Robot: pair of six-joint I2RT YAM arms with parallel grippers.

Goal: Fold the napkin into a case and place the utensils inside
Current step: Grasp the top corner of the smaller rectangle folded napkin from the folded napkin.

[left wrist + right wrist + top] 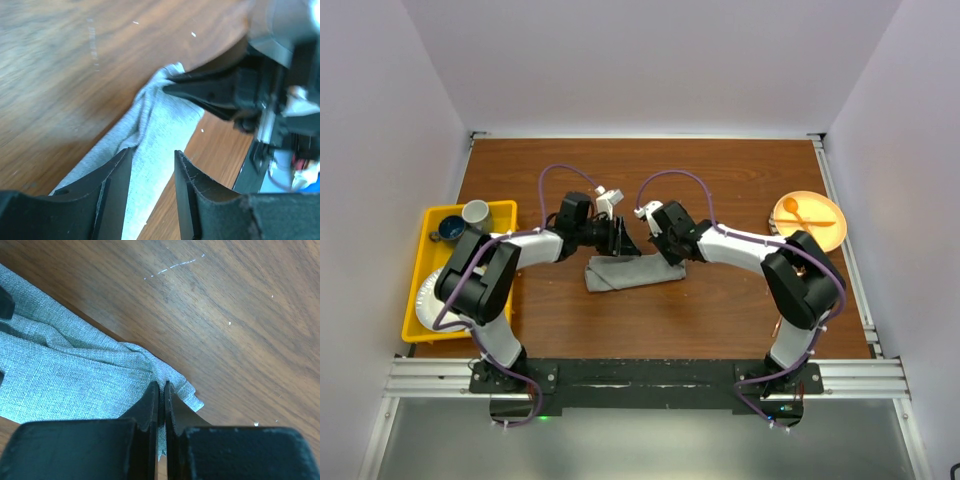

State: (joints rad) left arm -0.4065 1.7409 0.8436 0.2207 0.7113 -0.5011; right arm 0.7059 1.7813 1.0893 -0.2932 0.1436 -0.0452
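- Top view: the napkin [630, 272] lies mid-frame on the worktop [720, 300], folded to a narrow strip; no utensils inside.
- Left wrist: my left gripper [150, 177] is part open above it.
- Right wrist: my right gripper [161, 395] pinches its corner; folding looks unfinished.

napkin [160, 125]: bunched into a narrow strip, laid on wooden table [60, 60]
left gripper [152, 155]: fingers spread, above strip
right gripper [171, 84]: far end pinched

The light-grey napkin [630, 272] lies on the table [720, 180] as a narrow, rumpled strip (folded in layers).
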